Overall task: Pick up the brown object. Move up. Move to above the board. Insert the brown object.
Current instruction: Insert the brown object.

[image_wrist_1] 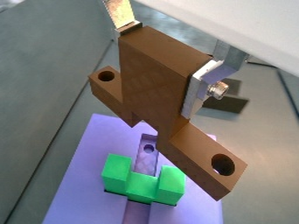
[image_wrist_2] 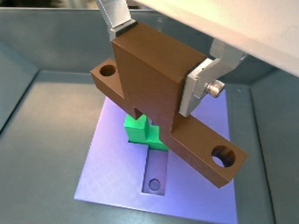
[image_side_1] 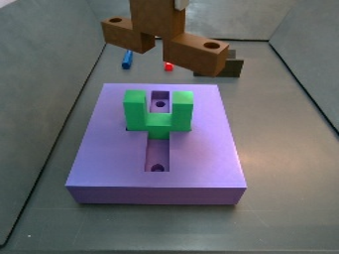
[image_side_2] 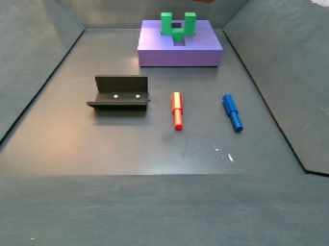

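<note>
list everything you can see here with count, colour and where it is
brown object: 1, orange-brown, held in the air above the board
board: 1, lavender-purple, on the floor, grooved with holes
U-shaped block: 1, green, on the board over the groove
fixture: 1, dark, on the floor apart from the board
peg: 1, red, on the floor beside the fixture
peg: 1, blue, on the floor beside the red one
tool: 1, silver fingers, shut on the brown object's upright part
</note>
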